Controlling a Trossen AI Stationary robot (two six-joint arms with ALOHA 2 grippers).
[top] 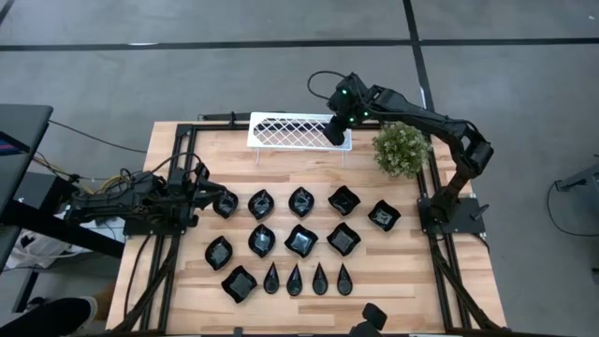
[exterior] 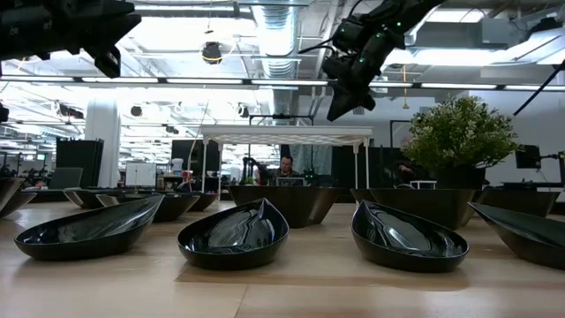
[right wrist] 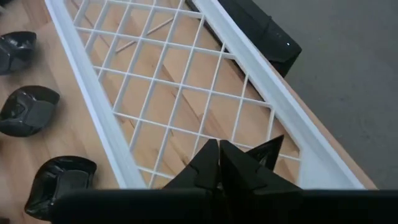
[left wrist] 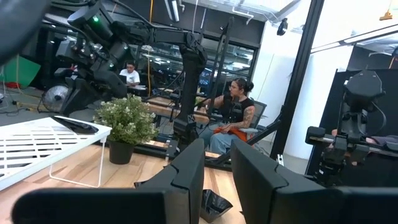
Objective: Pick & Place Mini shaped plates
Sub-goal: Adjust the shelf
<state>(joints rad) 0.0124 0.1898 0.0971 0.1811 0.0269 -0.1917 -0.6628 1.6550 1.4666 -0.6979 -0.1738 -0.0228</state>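
Nearest the table's front edge, four narrow teardrop plates [top: 307,278] lie in a row with a square plate [top: 239,284] just beside them on the left. Behind them, two more rows of mini shaped plates [top: 301,240] spread across the wooden table [top: 168,150], leaf-shaped and square ones, each apart from its neighbours. At the left edge of those rows the left gripper [top: 223,202] hangs low over the table just beside the leftmost dish of the far row; its fingers [left wrist: 186,171] stand slightly apart with nothing between them. Farther back stands the small green plant [top: 401,148]. At the far edge the right gripper [top: 335,129] hovers over the right end of the white lattice rack [top: 281,131], its fingers pressed together and empty, while one dark teardrop plate [left wrist: 74,125] rests on the rack beneath it.
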